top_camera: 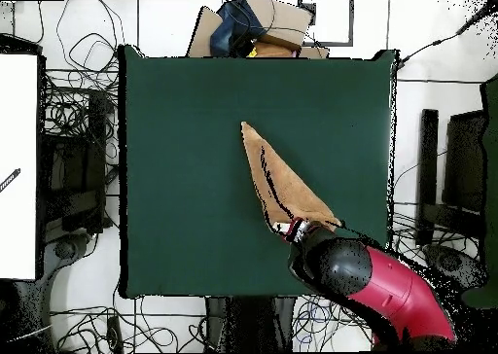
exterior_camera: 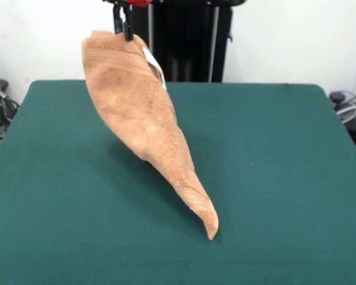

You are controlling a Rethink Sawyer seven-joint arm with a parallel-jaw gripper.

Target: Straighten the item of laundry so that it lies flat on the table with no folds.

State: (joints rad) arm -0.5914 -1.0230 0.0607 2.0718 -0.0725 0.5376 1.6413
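The item of laundry (exterior_camera: 143, 113) is a tan terry towel hanging in a long tapering drape. My gripper (exterior_camera: 123, 27) is shut on its top edge, high above the table's (exterior_camera: 273, 178) far left part in the front view. The towel's lowest corner (exterior_camera: 210, 228) reaches down to the green top or hovers just over it; I cannot tell which. A small white tag (exterior_camera: 154, 65) shows near the top edge. From overhead the towel (top_camera: 277, 180) runs as a narrow wedge from the gripper (top_camera: 292, 230) toward the table's (top_camera: 185, 156) middle.
The red and black arm (top_camera: 374, 277) comes in over the table's lower right edge in the overhead view. Cables and boxes lie on the floor around the table. A white surface (top_camera: 17, 165) stands at the left.
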